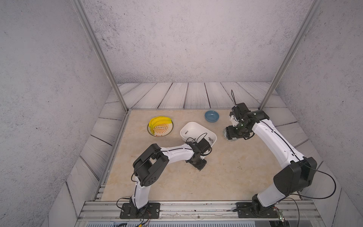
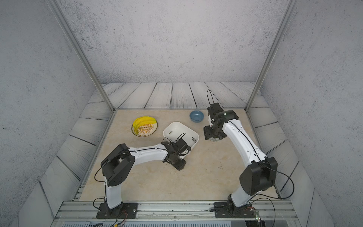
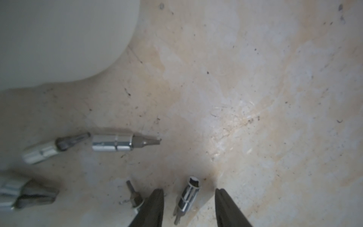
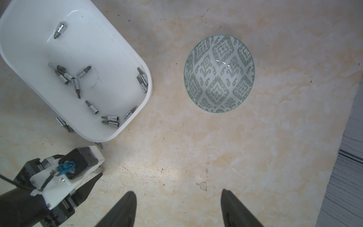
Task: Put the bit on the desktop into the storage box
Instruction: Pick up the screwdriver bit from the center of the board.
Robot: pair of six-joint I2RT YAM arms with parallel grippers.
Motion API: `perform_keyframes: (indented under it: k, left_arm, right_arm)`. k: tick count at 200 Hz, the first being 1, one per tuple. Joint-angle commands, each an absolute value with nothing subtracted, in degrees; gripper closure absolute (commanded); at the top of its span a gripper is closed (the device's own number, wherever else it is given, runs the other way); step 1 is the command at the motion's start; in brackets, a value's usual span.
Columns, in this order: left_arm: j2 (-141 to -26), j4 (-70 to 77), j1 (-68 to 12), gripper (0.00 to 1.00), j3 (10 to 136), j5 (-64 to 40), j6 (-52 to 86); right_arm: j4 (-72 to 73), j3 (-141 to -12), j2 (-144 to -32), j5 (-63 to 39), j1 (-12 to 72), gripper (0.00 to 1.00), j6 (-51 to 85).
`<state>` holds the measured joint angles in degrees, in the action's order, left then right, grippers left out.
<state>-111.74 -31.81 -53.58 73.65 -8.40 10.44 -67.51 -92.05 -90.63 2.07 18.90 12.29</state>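
Silver bit (image 3: 188, 193) between end effector (image 3: 188, 190) jaws

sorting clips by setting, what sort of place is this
Probably a staged robot test cell, not a real room: aluminium frame posts stand at the corners, the left arm and right arm are bolted to a metal rail along the front of the desktop, and plank-print panels surround it.

The beige marbled worktop (image 1: 225, 176) carried a white box (image 1: 194, 128), a blue bowl (image 1: 212, 116), a green-patterned bowl (image 4: 219, 73) and a plate (image 1: 163, 130). Several loose bits (image 3: 115, 142) lay on it just beside the box.
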Motion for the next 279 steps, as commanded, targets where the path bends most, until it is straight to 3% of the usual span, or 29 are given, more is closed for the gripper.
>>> perform_keyframes:
  k: [1,81,120,210,279]
  left_arm:
    - [-113.3,-32.8,-54.2,0.55,75.0,-8.7,9.8]
    - [-115.9,-35.9,-56.1,0.77,76.2,-5.0,9.9]
    - [-115.9,-36.5,-56.6,1.0,76.3,-4.7,10.0]
    - [-109.4,-41.8,-57.1,1.0,78.6,-4.5,11.7]
    - [-110.0,-58.1,-55.2,1.0,100.9,0.0,8.9]
  right_arm:
    - [-68.9,-91.4,-88.1,2.3,18.5,0.27,12.1]
    - [-69.0,-90.7,-86.7,2.4,18.1,0.27,12.0]
    - [-69.0,-90.3,-86.0,2.4,17.9,0.27,11.9]
    - [-69.6,-88.9,-83.6,2.2,17.8,0.27,12.3]
    - [-70.6,-87.0,-80.4,1.7,17.8,0.27,13.1]
